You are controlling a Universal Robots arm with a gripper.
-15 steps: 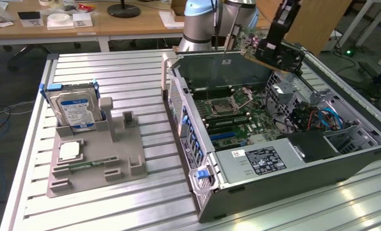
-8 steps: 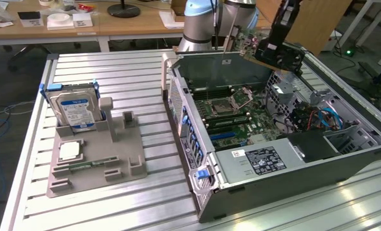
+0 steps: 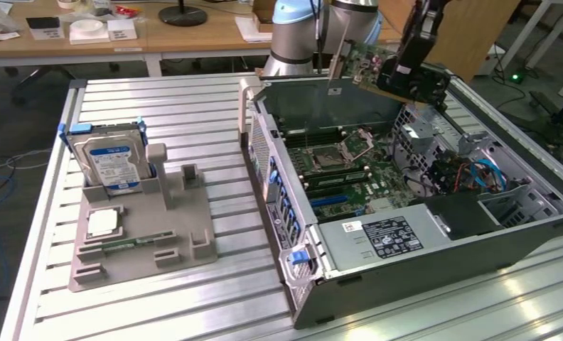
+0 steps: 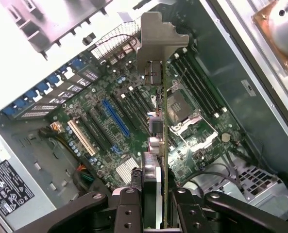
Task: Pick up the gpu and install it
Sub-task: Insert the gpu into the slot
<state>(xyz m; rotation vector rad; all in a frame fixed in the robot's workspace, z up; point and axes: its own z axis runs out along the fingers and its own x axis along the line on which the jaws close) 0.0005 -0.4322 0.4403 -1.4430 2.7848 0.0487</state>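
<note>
Gripper (image 3: 405, 69) pinches the gpu (image 3: 365, 58), with its fingers (image 4: 132, 208) clamped on both faces of the card. The card is held in the air above the far side of the open computer case (image 3: 301, 284). Seen from the wrist, it hangs edge-on over the motherboard (image 4: 134, 97), metal bracket (image 4: 158, 39) foremost, not seated in any slot. Hard drive (image 3: 111, 160) stands in the grey fixture (image 3: 139, 238) at the exterior view's left, well apart.

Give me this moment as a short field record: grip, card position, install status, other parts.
end effector: shut on the gpu
gpu position: in the air above the open computer case
install status: not seated in any slot on the motherboard
hard drive: upright in the grey holder, at the exterior view's left
</note>
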